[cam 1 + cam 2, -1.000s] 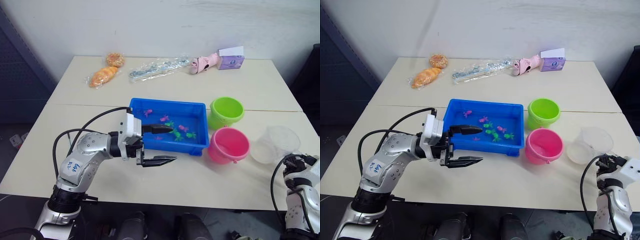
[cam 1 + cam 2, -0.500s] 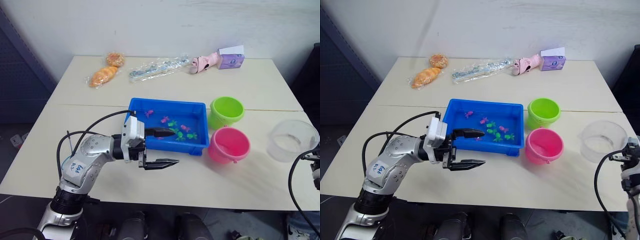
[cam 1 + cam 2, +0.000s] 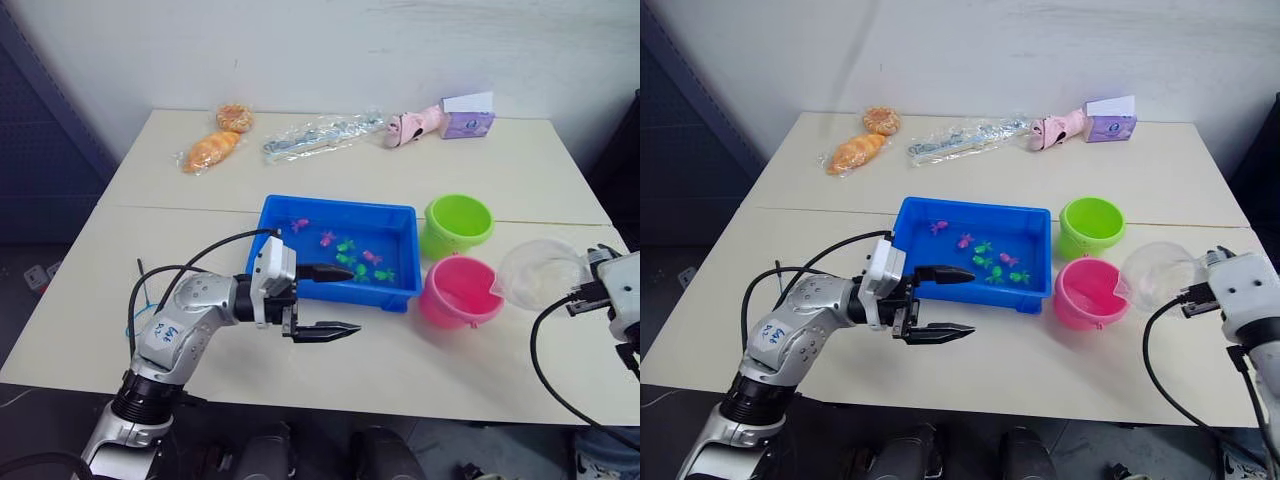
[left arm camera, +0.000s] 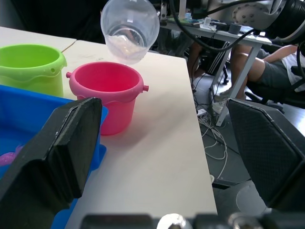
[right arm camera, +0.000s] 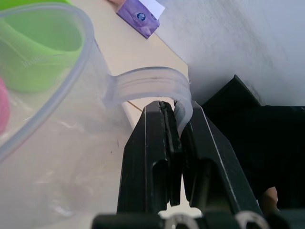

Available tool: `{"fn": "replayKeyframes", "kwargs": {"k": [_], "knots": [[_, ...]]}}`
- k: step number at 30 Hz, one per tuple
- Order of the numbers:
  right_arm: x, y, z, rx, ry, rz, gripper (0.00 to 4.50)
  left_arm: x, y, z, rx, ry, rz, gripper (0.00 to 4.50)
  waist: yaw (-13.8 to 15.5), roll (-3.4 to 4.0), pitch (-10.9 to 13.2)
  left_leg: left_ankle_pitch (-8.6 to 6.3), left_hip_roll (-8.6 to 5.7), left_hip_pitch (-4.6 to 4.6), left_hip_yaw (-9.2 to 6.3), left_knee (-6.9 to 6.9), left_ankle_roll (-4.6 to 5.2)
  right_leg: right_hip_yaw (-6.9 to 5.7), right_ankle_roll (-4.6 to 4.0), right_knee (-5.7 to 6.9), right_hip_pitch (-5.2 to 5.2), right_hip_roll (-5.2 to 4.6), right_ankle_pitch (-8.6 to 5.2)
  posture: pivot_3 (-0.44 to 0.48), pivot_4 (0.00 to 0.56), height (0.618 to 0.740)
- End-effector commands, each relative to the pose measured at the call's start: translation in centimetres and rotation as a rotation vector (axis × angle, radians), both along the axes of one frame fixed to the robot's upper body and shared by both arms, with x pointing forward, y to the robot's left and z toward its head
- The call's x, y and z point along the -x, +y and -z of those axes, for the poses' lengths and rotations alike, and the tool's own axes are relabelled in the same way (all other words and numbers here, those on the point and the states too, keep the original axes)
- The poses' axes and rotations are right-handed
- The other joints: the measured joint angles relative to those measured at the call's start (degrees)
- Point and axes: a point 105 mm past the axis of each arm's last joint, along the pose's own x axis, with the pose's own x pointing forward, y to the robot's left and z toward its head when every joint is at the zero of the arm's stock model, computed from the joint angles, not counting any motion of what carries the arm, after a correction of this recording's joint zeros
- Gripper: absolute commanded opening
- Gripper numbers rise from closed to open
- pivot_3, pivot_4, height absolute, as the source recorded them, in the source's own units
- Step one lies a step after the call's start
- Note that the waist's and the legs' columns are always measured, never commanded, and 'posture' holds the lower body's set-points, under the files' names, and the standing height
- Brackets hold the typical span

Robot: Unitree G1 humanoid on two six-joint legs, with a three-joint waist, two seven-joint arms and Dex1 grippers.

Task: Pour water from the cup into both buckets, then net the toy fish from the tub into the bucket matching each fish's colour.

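My right gripper (image 5: 177, 109) is shut on the handle of the clear cup (image 3: 540, 275). The cup hangs tilted, with its mouth toward the pink bucket (image 3: 458, 292) and just right of that bucket's rim. A little water lies in the cup (image 4: 127, 33). The lime green bucket (image 3: 457, 222) stands behind the pink one. Both buckets are beside the right end of the blue tub (image 3: 340, 208), where several pink and green toy fish (image 3: 352, 257) float. My left gripper (image 3: 335, 300) is open and holds nothing, in front of the tub's near wall.
Along the table's back edge lie two bagged breads (image 3: 212, 150), a clear plastic packet (image 3: 320, 134), a pink toy (image 3: 410, 125) and a purple box (image 3: 468, 115). Past the table's right end sits a person (image 4: 267, 71), with cables on the floor.
My right gripper has carried the cup left from the table's right edge toward the pink bucket and tipped its mouth that way. The left gripper has drifted slightly right, still open.
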Motion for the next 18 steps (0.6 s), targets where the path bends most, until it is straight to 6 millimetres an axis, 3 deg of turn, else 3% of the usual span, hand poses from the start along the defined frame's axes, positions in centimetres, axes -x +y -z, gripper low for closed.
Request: {"fn": "replayKeyframes", "kwargs": {"k": [1, 18], "knots": [[-0.5, 0.3, -1.9, 0.094, -0.089, -0.002, 0.05, 0.0, -0.4, -0.8, 0.017, -0.042, 0.008, 4.50, -0.01, 0.00, 0.00, 0.00, 0.00, 0.00, 0.00, 0.01, 0.00, 0.00, 0.00, 0.00, 0.00, 0.00, 0.00, 0.000, 0.150, 0.740], [-2.0, 1.4, -3.0, 0.334, -0.108, -0.076, 0.05, 0.1, -0.8, -0.8, 0.042, -0.055, -0.021, 4.50, -0.04, 0.00, 0.00, 0.03, 0.00, 0.00, 0.01, 0.04, -0.01, 0.00, 0.01, 0.02, 0.01, 0.01, 0.00, 0.000, 0.150, 0.740]]}}
